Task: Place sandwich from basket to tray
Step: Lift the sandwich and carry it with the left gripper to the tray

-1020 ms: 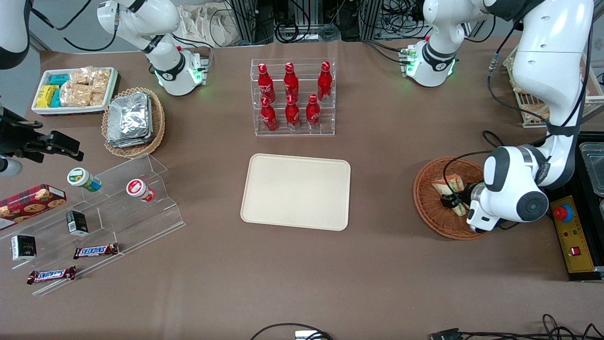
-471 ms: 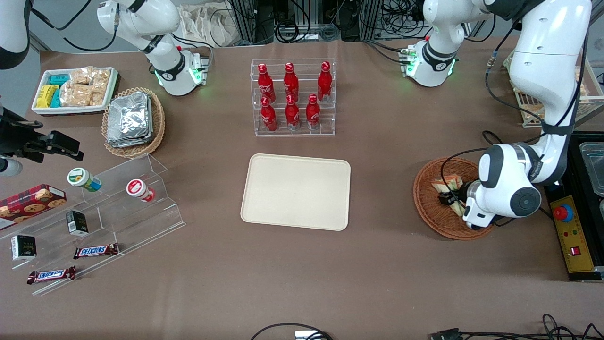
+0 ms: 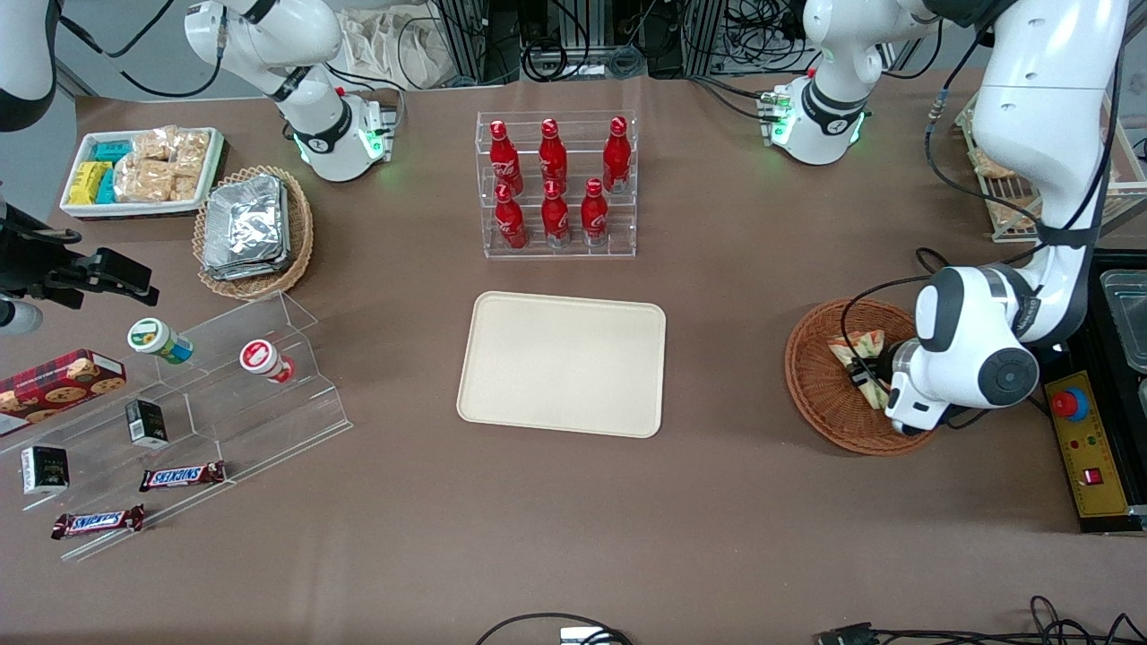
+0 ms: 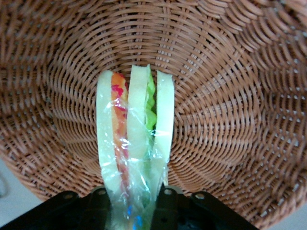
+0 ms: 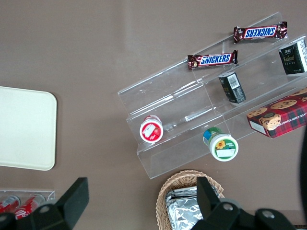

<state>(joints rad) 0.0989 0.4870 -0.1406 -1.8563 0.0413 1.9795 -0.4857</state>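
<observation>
At the right of the front frame, the hand (image 3: 867, 376) grips the plastic-wrapped sandwich (image 4: 132, 139) over the basket (image 3: 815, 394); the tray (image 3: 563, 363) lies mid-table, bare

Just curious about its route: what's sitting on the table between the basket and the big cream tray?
Nothing: the front view shows only bare brown tablecloth between basket and tray. The hand grips the sandwich over the basket.

Brown-covered table (image 3: 717, 502), tangled black cables (image 3: 573, 45) at its farthest edge; metal frame rails, even light

Wrapped sandwich (image 4: 134, 139) over basket (image 4: 230, 96)
</observation>
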